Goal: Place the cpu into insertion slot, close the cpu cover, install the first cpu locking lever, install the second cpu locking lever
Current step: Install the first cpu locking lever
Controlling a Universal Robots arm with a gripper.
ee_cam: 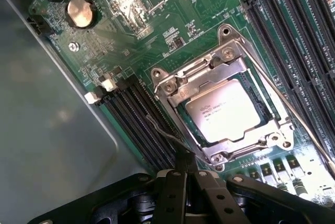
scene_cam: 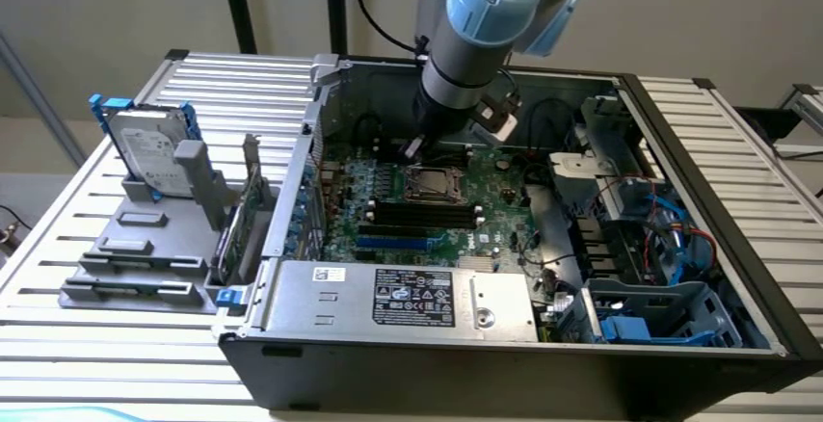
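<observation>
Tool (ee_cam: 184, 166) fingers pressed together as a pusher, tip against the thin locking lever (ee_cam: 166, 134) beside the socket; cpu (ee_cam: 225, 111) seated flat under lowered cpu cover (ee_cam: 236, 66)

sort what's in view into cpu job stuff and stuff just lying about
Job: cpu, cpu cover lying over it, locking lever at the shut gripper.
Lying about: hard drive, memory slots, coin battery, power supply.
</observation>
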